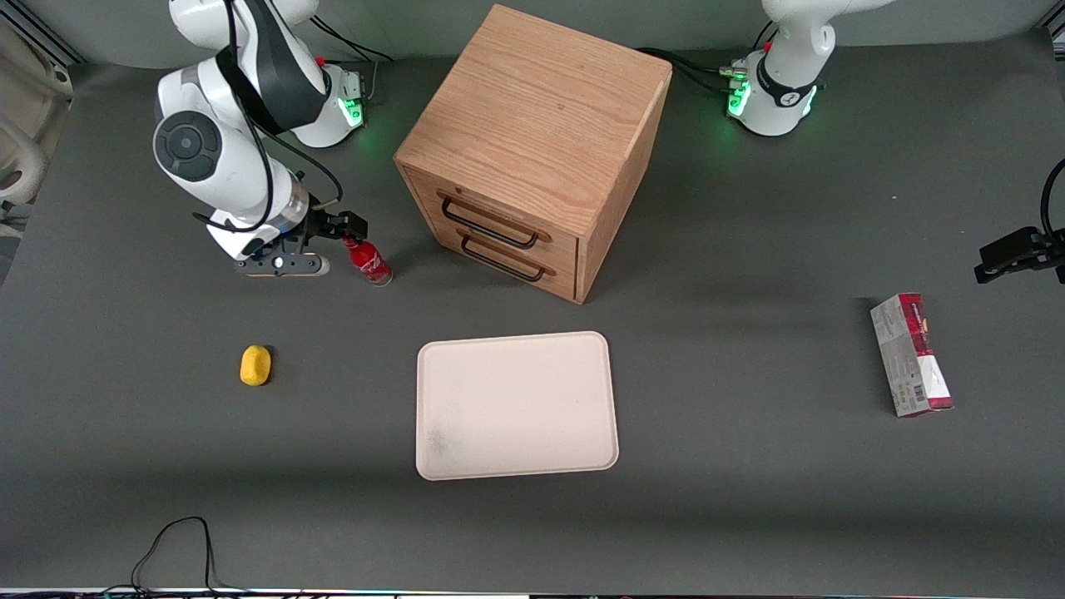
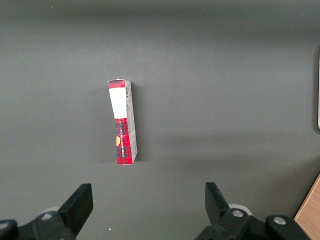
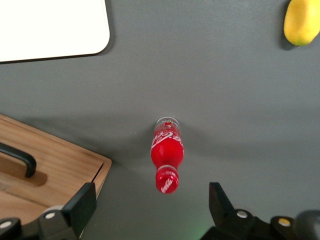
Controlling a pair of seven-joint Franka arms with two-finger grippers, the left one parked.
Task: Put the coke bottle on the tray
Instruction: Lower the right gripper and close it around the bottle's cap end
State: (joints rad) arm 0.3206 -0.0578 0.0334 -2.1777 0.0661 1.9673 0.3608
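The coke bottle (image 1: 369, 260) is small and red with a red cap, white script and a clear base. It stands upright on the grey table in front of the wooden cabinet, toward the working arm's end. My right gripper (image 1: 339, 237) hovers just above it, a little farther from the front camera. In the right wrist view the gripper (image 3: 151, 202) is open and empty, and the bottle (image 3: 167, 157) stands just ahead of the gap between the fingers (image 3: 82, 205). The cream-pink tray (image 1: 516, 405) lies flat, nearer the front camera than the cabinet; its corner (image 3: 50, 25) shows in the wrist view.
A wooden two-drawer cabinet (image 1: 532, 150) stands close beside the bottle; its edge (image 3: 45, 170) is near one finger. A yellow lump (image 1: 255, 365) lies nearer the front camera than the gripper. A red-and-grey carton (image 1: 911, 353) lies toward the parked arm's end.
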